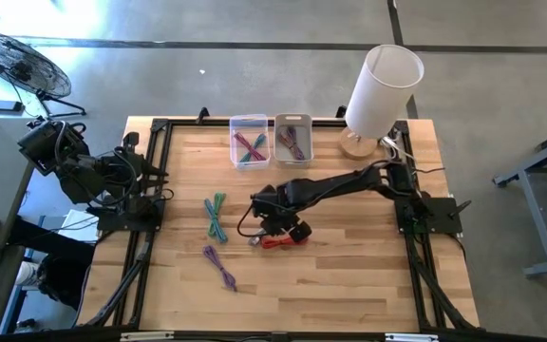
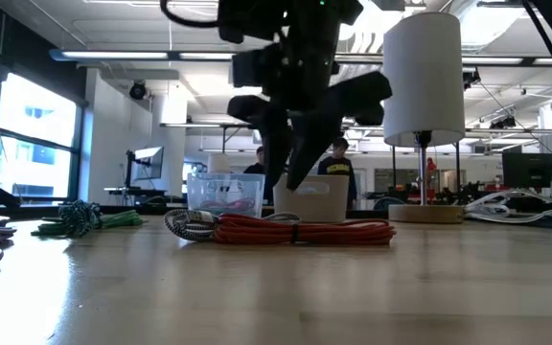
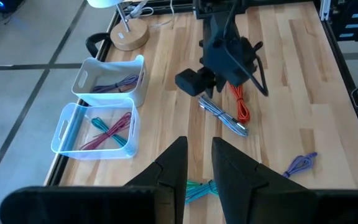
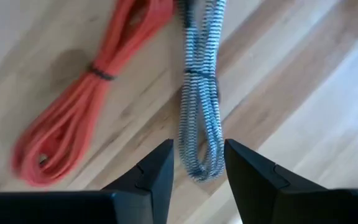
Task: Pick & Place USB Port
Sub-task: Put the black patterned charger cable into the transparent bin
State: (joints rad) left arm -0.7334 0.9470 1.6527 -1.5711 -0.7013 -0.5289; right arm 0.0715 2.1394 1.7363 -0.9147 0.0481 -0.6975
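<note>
A red coiled cable (image 4: 86,106) and a black-and-white braided coiled cable (image 4: 199,118) lie side by side on the wooden table, each tied at its middle. My right gripper (image 4: 197,149) is open and hovers just above them, its fingers straddling the near end of the braided coil without touching it. The low view shows the right gripper (image 2: 290,182) above the red cable (image 2: 300,230), with the braided cable (image 2: 185,225) beside it. My left gripper (image 3: 199,144) is open and waits at the table's left edge (image 1: 145,185).
A clear bin and a greyish-white bin at the far edge hold cables: one (image 1: 249,141) has red and teal ones, the other (image 1: 292,139) purple ones. A green-teal bundle (image 1: 216,216) and a purple bundle (image 1: 220,266) lie left of centre. A white lamp (image 1: 380,90) stands at the far right corner.
</note>
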